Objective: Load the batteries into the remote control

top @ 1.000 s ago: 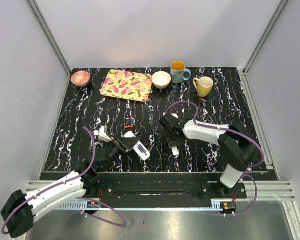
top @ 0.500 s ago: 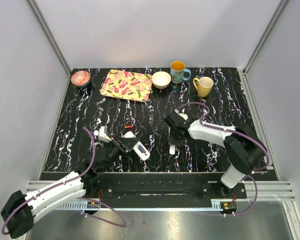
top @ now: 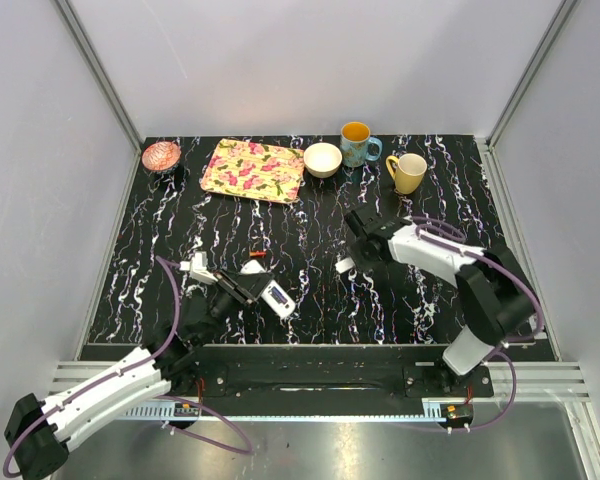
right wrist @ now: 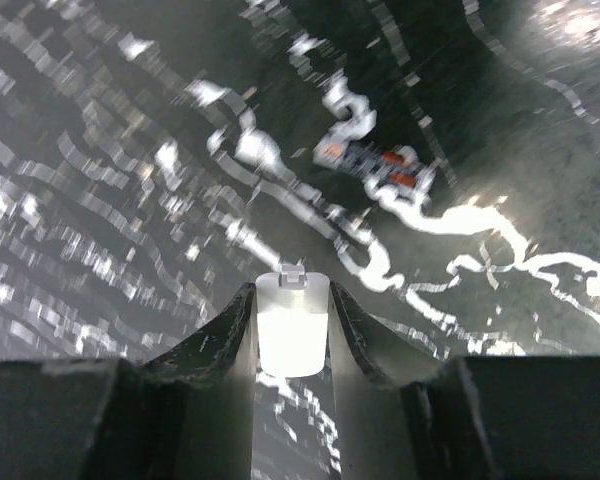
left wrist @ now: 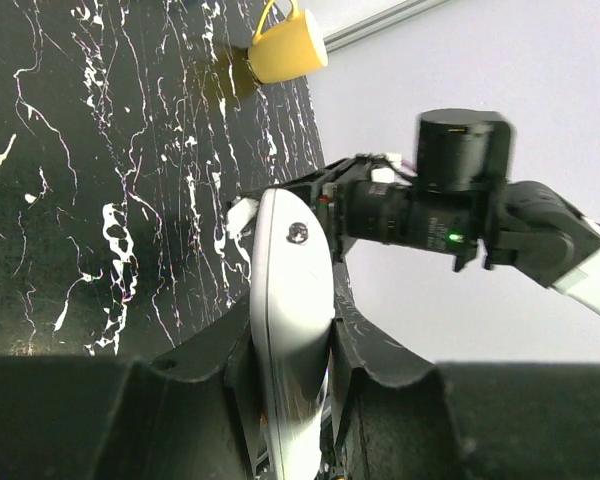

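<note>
My left gripper point(top: 246, 289) is shut on the remote control point(top: 276, 298), a slim white bar held edge-up between its jaws point(left wrist: 292, 300) just above the table. My right gripper point(top: 352, 260) is shut on a small white cover piece point(right wrist: 292, 322), held off the table to the right of the remote; the cover point(top: 344, 265) shows at the fingertips. The batteries point(top: 257, 256), small with orange marks, lie on the table behind the remote, and look blurred in the right wrist view point(right wrist: 372, 160), ahead of the cover.
Along the back edge stand a pink bowl point(top: 161, 155), a floral tray point(top: 252, 170), a white bowl point(top: 322, 159), a blue mug point(top: 357, 144) and a yellow mug point(top: 408, 172). Grey walls close in both sides of the black marbled table point(top: 430, 290).
My right gripper has carried the cover piece up from the table and back to the right. My left gripper has drawn the remote slightly to the left.
</note>
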Robot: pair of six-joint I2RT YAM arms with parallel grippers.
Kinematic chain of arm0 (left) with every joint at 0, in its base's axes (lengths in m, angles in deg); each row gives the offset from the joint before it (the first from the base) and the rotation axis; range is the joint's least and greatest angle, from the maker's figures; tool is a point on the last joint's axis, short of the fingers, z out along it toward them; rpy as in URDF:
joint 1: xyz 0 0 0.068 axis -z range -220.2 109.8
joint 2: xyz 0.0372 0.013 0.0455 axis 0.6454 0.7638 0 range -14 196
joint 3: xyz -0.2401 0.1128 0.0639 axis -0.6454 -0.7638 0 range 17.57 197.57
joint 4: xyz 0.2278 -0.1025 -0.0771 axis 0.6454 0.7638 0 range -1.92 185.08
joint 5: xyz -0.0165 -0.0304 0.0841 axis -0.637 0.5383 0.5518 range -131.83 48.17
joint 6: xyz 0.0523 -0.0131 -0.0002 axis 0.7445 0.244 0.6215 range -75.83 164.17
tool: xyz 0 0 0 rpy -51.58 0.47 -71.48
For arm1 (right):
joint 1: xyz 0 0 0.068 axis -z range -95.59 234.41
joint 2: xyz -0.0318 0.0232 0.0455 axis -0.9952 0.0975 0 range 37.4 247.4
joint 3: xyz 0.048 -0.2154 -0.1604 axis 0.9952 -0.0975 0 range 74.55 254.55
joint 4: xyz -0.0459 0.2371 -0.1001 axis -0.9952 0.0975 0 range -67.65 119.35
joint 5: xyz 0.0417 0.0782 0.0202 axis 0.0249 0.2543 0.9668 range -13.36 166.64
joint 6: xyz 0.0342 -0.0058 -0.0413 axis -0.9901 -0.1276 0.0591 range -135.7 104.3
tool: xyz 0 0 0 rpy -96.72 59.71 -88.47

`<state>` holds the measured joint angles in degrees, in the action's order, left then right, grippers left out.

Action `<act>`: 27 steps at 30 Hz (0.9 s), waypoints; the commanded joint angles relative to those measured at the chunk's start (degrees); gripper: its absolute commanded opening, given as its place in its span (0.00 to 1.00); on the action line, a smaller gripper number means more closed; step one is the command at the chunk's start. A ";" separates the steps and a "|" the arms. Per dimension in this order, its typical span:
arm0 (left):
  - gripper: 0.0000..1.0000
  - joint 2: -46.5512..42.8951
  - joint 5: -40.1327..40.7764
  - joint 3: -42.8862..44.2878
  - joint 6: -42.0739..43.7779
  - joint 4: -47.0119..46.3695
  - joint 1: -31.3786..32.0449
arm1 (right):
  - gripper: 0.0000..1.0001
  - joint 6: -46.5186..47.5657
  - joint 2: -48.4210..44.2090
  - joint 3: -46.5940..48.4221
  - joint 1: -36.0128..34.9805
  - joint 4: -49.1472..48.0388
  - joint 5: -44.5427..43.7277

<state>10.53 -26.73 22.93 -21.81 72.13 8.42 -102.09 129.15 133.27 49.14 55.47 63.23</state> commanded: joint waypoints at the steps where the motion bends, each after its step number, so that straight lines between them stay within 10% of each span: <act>1: 0.00 -1.77 1.69 3.42 1.64 1.35 -0.28 | 0.00 -16.33 5.98 1.31 0.90 4.14 -3.73; 10: 0.00 -2.47 1.43 3.34 1.64 3.29 -0.28 | 0.02 -23.92 11.69 7.19 0.81 3.52 -2.59; 23: 0.00 -2.92 1.61 3.77 1.90 4.52 -0.28 | 0.78 -13.11 12.94 11.15 -0.68 7.92 -0.56; 27: 0.00 -2.21 0.99 4.04 1.99 4.26 -0.28 | 0.85 -5.75 11.00 14.48 -1.29 10.20 -2.14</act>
<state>8.15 -25.95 23.59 -20.54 79.11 8.42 -115.51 143.37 143.72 48.96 60.39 64.04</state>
